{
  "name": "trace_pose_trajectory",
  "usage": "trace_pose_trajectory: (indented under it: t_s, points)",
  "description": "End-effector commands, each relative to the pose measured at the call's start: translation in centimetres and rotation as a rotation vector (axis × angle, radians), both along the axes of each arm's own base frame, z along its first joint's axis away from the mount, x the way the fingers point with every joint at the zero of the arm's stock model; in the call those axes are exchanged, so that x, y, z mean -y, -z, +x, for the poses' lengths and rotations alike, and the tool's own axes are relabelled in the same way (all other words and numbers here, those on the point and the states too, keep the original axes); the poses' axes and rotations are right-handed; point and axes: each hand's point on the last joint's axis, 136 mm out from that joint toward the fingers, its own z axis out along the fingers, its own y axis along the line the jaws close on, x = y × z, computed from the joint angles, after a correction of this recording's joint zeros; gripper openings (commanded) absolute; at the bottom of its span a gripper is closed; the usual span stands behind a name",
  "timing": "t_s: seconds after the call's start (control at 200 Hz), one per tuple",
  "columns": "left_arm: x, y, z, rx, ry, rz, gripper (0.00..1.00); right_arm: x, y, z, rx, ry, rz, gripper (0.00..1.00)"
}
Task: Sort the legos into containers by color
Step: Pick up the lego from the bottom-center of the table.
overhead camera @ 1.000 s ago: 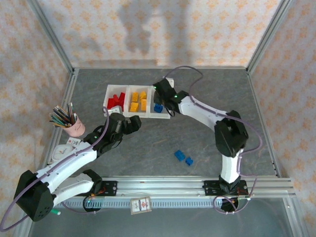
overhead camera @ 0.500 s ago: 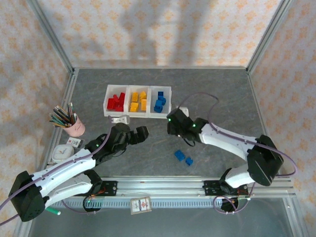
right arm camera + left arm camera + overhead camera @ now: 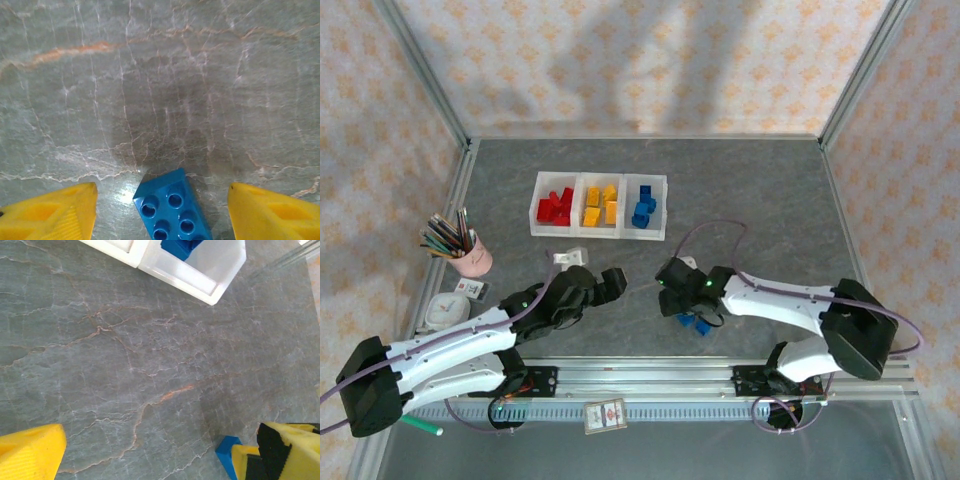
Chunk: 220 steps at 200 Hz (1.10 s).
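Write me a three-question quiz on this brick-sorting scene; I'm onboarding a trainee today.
1. True or false: seen from above, the red plastic bricks lie in the leftmost compartment of the white translucent three-compartment tray.
2. What colour is the studded plastic brick lying between the fingertips of the right pincer? A red, B blue, C yellow.
3. Fill in: the pink cup holds coloured ___.
Key: 1 true; 2 B; 3 pencils.

Bright, even light; sharp pictures
Soft grey shadows fall on the back wall (image 3: 620, 60); a pale glare patch marks the tabletop (image 3: 117, 197), right wrist view.
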Motion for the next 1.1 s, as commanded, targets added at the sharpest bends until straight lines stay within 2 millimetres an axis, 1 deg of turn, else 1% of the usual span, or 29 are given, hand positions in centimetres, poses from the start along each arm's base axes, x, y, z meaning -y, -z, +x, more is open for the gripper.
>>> trace_pose_trajectory:
  t_s: [0.0,0.21,0.43,0.53,0.661,0.736,0.846,1.096]
  points:
    - [-0.9,0.1,0.0,0.008,-0.05,0.006,0.99,0.3,1.3,-1.0,-0.035,-0.054,-0.066,0.67]
    - [-1.3,0.3,-0.1,0.004,-0.055,0.024,0.99,0.8,2.5,-0.6,-0.034,-0.061,-0.16,0.6]
    - [-1.4,0.3,-0.1,0.007,-0.056,0.029,0.99,0.9,3.0,-0.2,-0.031,-0.063,-0.203,0.45]
    - [-1.4,0.4,-0.1,0.008,-0.059,0.032,0.99,0.9,3.1,0.1,-0.022,-0.059,-0.211,0.37]
    - [-1.5,0.1,0.0,0.014,-0.063,0.027,0.99,0.6,3.0,0.3,-0.018,-0.068,-0.211,0.26]
    - [-1.4,-0.2,0.0,0.02,-0.061,0.022,0.99,0.2,2.5,0.6,-0.001,-0.067,-0.196,0.23]
    - [-1.6,-1.1,0.2,0.04,-0.067,0.029,0.99,-0.7,1.5,1.1,0.018,-0.064,-0.155,0.22]
    - [-2.9,-3.8,0.9,0.105,-0.094,0.082,0.99,-3.8,-3.1,4.1,0.125,-0.049,-0.07,0.2]
